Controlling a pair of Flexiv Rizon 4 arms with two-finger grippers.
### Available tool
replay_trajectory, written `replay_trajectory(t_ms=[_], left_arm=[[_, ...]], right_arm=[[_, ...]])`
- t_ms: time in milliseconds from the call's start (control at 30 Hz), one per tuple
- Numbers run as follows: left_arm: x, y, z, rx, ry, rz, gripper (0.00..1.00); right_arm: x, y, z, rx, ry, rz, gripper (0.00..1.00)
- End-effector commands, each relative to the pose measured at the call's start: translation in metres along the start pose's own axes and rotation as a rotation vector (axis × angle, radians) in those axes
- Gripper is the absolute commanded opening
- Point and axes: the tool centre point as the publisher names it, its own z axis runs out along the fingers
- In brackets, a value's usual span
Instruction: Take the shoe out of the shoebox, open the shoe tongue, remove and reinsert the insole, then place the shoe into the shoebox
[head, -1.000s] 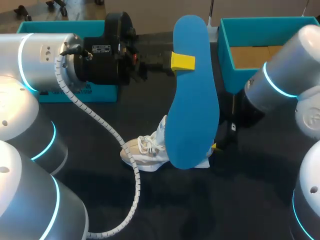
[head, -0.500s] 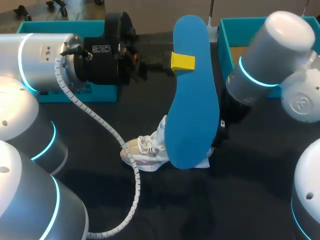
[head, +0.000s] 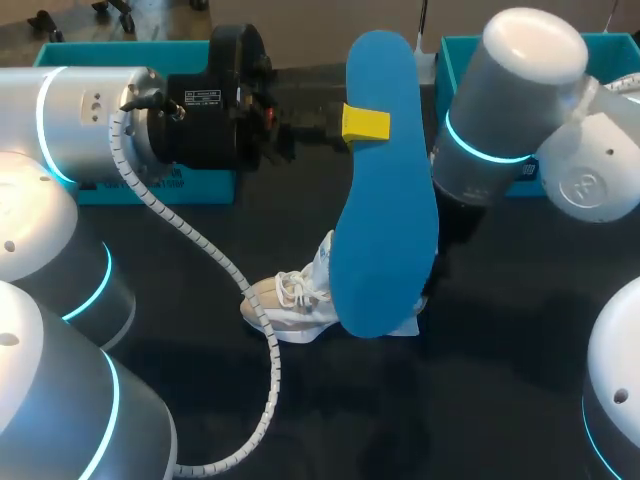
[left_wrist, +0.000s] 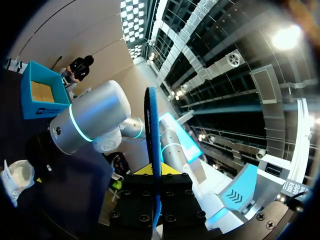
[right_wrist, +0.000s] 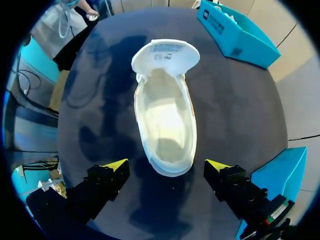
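My left gripper (head: 368, 123) is shut on the long blue insole (head: 385, 210) and holds it up above the table's middle. In the left wrist view the insole (left_wrist: 152, 130) stands edge-on between the left gripper's (left_wrist: 154, 172) fingers. The pale shoe (head: 288, 303) lies on the dark table under the insole, which partly hides it. My right arm (head: 500, 120) comes in over the teal shoebox (head: 462, 50); the insole hides its gripper there. From above, the right gripper (right_wrist: 166, 167) is open, its yellow tips on either side of the heel of the shoe (right_wrist: 165, 120), whose tongue (right_wrist: 165, 54) is folded forward.
A teal box part (head: 150, 185) lies at the back left behind my left arm, and shows as the teal box (right_wrist: 235, 30) ahead of the shoe. A white spiral cable (head: 250, 320) hangs from the left arm beside the shoe.
My right arm has swung left toward the shoe and now covers most of the shoebox. The left arm and the insole have kept still.
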Motion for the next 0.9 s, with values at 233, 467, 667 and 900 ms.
replay_trajectory(t_ms=[233,467,667,900], left_arm=[[-0.001,0.001,0.003,0.002,0.001,0.001,0.0],[-0.001,0.001,0.003,0.002,0.001,0.001,0.0],[-0.001,0.001,0.003,0.002,0.001,0.001,0.0],[-0.001,0.001,0.003,0.002,0.001,0.001,0.0]], right_arm=[[0.004,0.007,-0.002,0.023,0.005,-0.014,1.0],[0.004,0.007,-0.002,0.023,0.005,-0.014,1.0],[0.002,0.015,-0.004,0.04,0.01,0.005,1.0],[-0.007,0.034,-0.001,-0.005,-0.009,0.041,1.0]])
